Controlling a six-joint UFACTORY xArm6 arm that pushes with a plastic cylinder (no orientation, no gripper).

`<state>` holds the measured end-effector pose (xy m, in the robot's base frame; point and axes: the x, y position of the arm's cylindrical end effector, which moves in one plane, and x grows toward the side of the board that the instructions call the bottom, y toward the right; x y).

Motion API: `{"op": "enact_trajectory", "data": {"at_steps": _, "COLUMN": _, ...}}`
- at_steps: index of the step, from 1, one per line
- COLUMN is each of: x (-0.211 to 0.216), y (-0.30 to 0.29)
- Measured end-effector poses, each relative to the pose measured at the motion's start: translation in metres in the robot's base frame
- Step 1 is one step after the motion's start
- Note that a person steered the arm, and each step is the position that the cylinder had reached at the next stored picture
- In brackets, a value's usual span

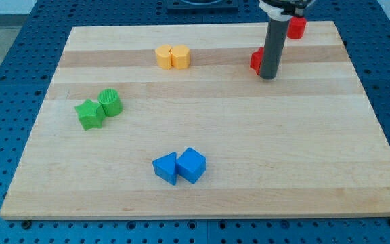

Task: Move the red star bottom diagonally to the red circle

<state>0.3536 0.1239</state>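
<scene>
The red star [256,60] lies near the view's top right, mostly hidden behind my rod. My tip [268,76] rests on the board touching or just beside the star's right side. The red circle [296,27] stands at the board's top edge, up and to the right of the star, partly hidden by the rod's upper part.
The wooden board [202,196] lies on a blue perforated table. Two yellow blocks [172,57] sit together at top centre. A green star [89,114] and a green cylinder [110,102] sit at the left. A blue triangle [166,167] and a blue cube [191,165] sit at bottom centre.
</scene>
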Motion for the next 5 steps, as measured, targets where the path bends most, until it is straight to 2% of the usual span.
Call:
{"op": "enact_trajectory", "data": {"at_steps": 1, "x": 0.026, "y": -0.015}}
{"op": "enact_trajectory", "data": {"at_steps": 2, "x": 0.016, "y": -0.052}}
{"op": "enact_trajectory", "data": {"at_steps": 3, "x": -0.027, "y": -0.043}}
{"op": "enact_trajectory", "data": {"at_steps": 4, "x": -0.059, "y": -0.007}}
{"op": "enact_trajectory", "data": {"at_steps": 5, "x": -0.069, "y": -0.002}}
